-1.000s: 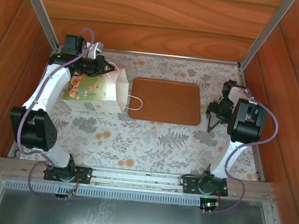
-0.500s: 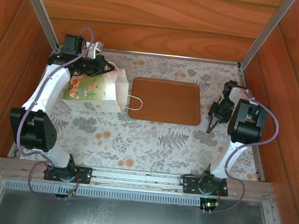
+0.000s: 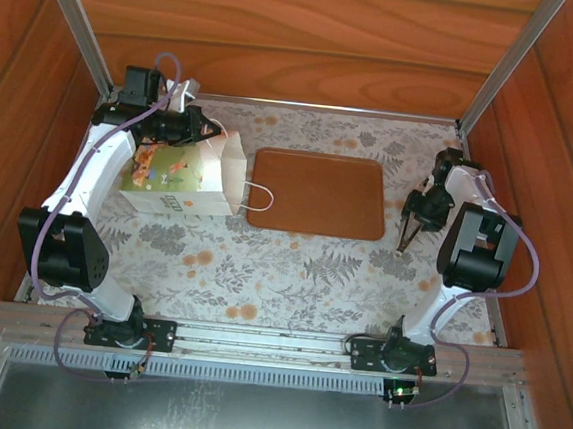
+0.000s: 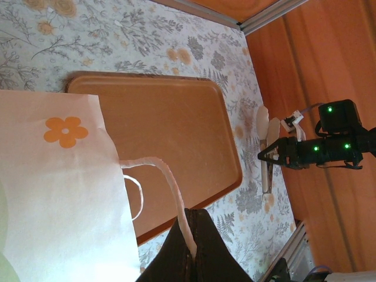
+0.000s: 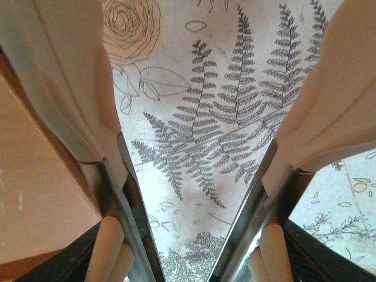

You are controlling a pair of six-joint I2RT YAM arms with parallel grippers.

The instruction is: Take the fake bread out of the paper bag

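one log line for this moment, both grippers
left gripper: shut on paper bag handle | right gripper: part shut on tongs, over tablecloth, right of tray

floral tablecloth, wood-panelled walls

Place type: robot manipulation test cell, a lab-style rig.
Enclosure: wood-panelled walls on three sides; aluminium posts slanting up from the back corners.
Work surface: flat bench covered with a cloth printed with flowers and ferns.
Mounting: metal rail along the near edge, with the left arm and the right arm bolted to it side by side.
Wiring: exposed cable loops running along both arms; green indicator lights lit on the right arm's wrist.
Foreground: bare sheet-metal panel in front of the rail.
Staged props: paper bag and flat brown tray laid on the cloth, touching.
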